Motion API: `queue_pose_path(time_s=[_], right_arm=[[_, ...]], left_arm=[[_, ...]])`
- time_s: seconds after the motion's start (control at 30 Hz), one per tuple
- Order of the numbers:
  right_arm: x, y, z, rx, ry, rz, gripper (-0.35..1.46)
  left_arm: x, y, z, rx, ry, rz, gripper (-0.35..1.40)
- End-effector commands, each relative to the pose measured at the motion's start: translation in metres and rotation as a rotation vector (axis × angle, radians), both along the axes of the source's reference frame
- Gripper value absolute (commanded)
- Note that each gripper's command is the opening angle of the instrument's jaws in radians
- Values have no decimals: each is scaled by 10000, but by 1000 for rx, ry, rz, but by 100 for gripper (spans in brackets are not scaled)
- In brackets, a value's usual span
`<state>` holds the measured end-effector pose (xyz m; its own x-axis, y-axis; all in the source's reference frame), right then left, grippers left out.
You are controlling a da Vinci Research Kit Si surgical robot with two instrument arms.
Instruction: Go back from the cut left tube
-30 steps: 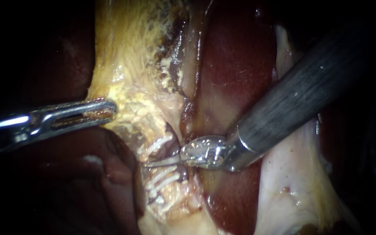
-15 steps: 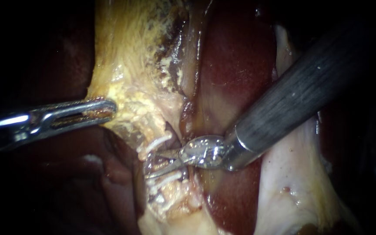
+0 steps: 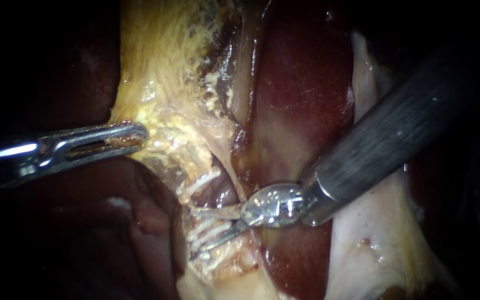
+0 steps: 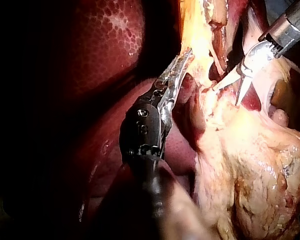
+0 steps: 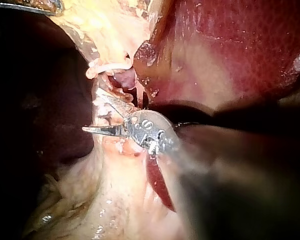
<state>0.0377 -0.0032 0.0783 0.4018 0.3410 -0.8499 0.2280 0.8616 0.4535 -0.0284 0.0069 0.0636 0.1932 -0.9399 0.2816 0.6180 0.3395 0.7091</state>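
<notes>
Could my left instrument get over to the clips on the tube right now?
Probably not. The left instrument is shut on the yellow tissue, apart from the clips, and the right instrument, jaws open, lies among them. It would have to let go first.

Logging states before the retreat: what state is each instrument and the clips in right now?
Left instrument: shut on tissue.
Right instrument: open, blades spread among the clips.
Clips: closed, in two groups, one above the blades and one between them.
</notes>
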Motion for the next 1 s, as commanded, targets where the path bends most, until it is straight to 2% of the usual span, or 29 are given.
queue_pose_path(time_s=[0.03,0.23,0.43,0.6,0.7,0.8,1.0], right_arm=[[-7,5,-3,-9,7,-5,143],[-51,30,-18,-87,17,13,143],[-90,64,-44,-157,8,43,143],[-112,88,-63,-195,-12,70,143],[-116,93,-67,-207,-21,89,143],[-116,93,-66,-208,-25,92,143],[-115,93,-66,-206,-25,92,143]], left_arm=[[0,0,1,0,-1,0,-35],[0,1,4,-1,-1,1,-35],[0,2,13,-8,-1,5,-35],[-10,-2,31,-10,4,-9,-35],[-20,-6,48,-2,8,-2,-35],[-29,-6,65,3,9,1,-35],[-52,6,87,12,3,5,-35]])
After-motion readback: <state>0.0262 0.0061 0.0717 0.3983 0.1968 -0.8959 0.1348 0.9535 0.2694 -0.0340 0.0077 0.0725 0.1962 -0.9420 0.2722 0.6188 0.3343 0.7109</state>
